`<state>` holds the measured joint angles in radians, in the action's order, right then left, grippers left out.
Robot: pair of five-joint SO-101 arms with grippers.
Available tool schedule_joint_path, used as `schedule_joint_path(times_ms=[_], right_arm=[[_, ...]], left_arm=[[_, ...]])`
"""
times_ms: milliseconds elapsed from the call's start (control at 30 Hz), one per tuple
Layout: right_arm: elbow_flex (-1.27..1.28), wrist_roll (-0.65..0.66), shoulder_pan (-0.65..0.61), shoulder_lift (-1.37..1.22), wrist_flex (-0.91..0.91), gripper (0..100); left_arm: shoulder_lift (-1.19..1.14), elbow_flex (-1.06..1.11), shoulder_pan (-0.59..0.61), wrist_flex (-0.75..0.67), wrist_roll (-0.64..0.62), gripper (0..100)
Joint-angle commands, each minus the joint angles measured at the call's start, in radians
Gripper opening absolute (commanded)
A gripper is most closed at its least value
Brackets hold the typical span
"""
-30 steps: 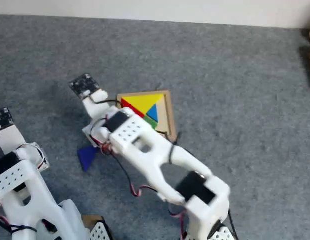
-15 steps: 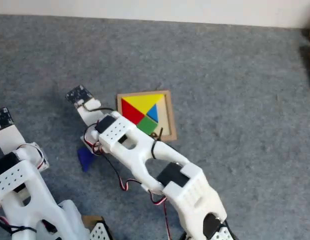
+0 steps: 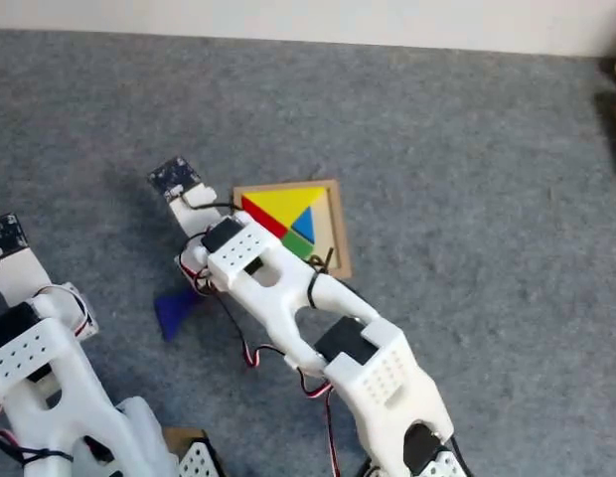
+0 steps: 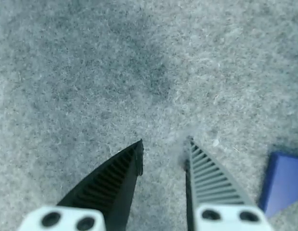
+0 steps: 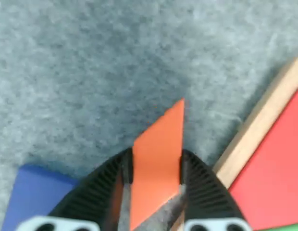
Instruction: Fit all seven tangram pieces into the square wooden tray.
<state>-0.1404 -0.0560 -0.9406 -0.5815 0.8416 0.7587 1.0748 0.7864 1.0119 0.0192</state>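
Two fingers [image 5: 203,191] grip orange parallelogram [image 5: 156,156] lengthwise, tip outward.

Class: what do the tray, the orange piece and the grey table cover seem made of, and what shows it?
The tray looks like bare matte wood: pale tan rim. The orange piece is smooth, flat, evenly coloured: painted wood or plastic, unclear which. The table cover looks like grey felt or carpet: fuzzy, mottled fibres.
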Motion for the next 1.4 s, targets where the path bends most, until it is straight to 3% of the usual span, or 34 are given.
schedule_joint_path(times_ms=[0,300,633,900,1367], right_arm=[[-0.03,0.017,-0.016,0.008,-0.008,1.2],[-0.028,0.052,0.004,0.189,0.09,0.5],[-0.028,0.051,0.22,0.346,0.225,0.5],[-0.022,0.051,0.415,0.343,0.191,0.6],[-0.11,0.057,0.535,0.125,0.213,0.6]], left_arm=[[0.027,-0.002,0.007,-0.014,-0.011,15],[0.025,-0.002,0.007,-0.014,-0.011,15],[0.028,0.028,0.005,-0.071,-0.011,15],[0.028,0.028,0.004,-0.069,-0.011,15],[0.028,0.028,0.004,-0.071,-0.011,15]])
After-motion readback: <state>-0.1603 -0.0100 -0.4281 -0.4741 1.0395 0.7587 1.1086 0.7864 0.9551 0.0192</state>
